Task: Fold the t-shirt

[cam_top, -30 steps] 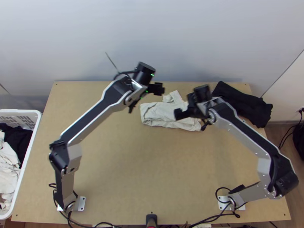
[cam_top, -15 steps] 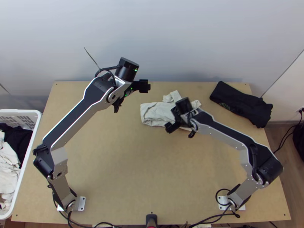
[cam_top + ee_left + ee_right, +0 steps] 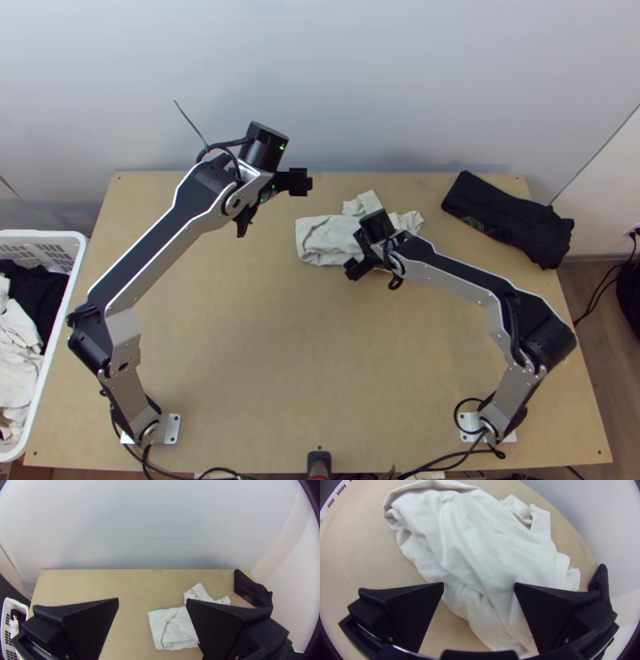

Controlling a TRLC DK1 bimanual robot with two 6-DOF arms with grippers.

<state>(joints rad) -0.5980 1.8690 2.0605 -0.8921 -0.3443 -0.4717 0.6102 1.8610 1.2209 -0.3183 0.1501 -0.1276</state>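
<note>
Pale T-shirt [image 3: 324, 238] lies bunched toward the counter's [image 3: 280, 360] one o'clock
Left claw [image 3: 277, 210] hangs open around eleven; right claw [image 3: 374, 277], fingers spread, hovers at the shirt's six

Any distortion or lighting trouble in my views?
Right wrist view: table edge bowed, dark corners, pale shirt bright but creases readable; left wrist view: dark corners, few folds readable in the black cloth; top view: straight table edges, no harsh shadows.
</note>
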